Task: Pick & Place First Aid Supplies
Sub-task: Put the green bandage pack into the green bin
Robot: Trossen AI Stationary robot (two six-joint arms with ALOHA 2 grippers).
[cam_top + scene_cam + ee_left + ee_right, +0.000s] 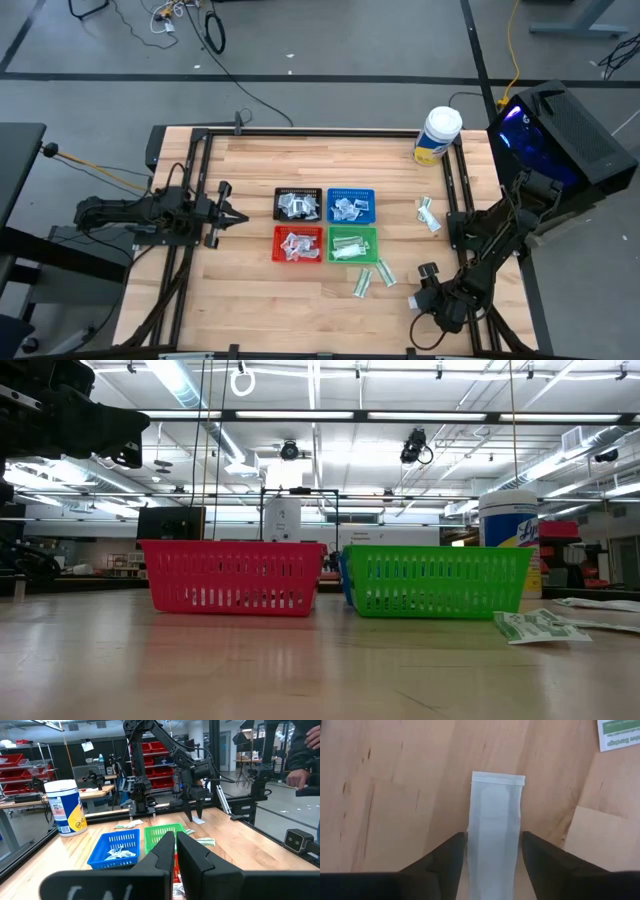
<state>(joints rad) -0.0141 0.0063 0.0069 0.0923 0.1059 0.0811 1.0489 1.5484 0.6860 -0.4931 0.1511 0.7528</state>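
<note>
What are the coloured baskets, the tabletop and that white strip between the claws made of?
The baskets, like the red one and the green one, look like moulded plastic: slotted walls, slight sheen. The tabletop looks like smooth-finished wood: visible grain and joined planks. The strip between the right end effector's fingers seems to be matte paper with a crimped end seam, though that's uncertain.

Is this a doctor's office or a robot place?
Probably a robot lab or workshop. Beyond the wooden table stand shelves of red storage bins, another workbench, and bare ceiling strip lights. Two dark robot arms work at the table.
</note>
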